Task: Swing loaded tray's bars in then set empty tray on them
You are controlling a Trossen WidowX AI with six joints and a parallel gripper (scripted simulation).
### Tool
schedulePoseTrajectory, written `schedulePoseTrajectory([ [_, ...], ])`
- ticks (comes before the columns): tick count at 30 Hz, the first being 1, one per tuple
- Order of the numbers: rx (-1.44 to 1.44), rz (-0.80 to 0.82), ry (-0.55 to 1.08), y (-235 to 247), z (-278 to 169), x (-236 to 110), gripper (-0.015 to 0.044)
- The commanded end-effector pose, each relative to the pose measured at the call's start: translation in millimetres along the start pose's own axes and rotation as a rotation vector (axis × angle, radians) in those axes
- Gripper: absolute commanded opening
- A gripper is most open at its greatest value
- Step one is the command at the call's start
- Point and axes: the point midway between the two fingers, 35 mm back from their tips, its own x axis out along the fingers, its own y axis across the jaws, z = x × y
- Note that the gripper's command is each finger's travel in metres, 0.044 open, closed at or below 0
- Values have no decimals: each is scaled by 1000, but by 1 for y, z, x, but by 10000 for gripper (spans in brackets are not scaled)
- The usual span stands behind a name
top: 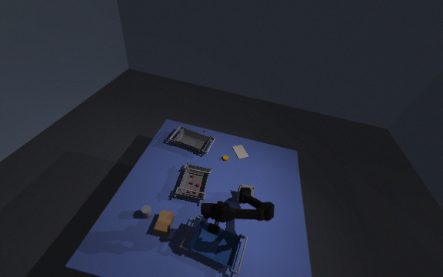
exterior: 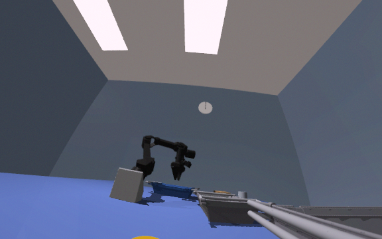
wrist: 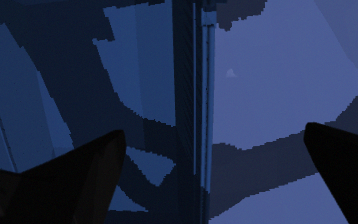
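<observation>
The loaded grey tray (top: 182, 181) (exterior: 224, 210) stands mid-table with several red blocks (top: 191, 181) inside. Its wire bars show at its far end (top: 198, 168) and near end (top: 189, 194); how far in they lie I cannot tell. A blue empty tray (top: 227, 251) (exterior: 172, 189) lies at the front, its bars out over its ends. My gripper (top: 212, 228) (exterior: 177, 176) (wrist: 216, 135) is open and empty. It hangs just above the blue tray, with the tray's wall (wrist: 195, 100) running between the fingers in the wrist view.
A second grey tray (top: 191, 145) stands empty at the back, its bars (exterior: 294, 220) close in the exterior view. A grey cylinder (top: 146, 211) and a cardboard box (top: 164, 221) sit left of the blue tray. A yellow disc (top: 225, 158) and a white card (top: 240, 151) lie at the back.
</observation>
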Motion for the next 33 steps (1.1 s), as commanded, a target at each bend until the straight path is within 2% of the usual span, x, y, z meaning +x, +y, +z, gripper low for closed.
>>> schedulePoseTrajectory([
  [1,29,22,16,-1,-32,2,440],
  [9,28,18,18,-1,-33,8,440],
  [33,24,13,17,0,-32,70,440],
])
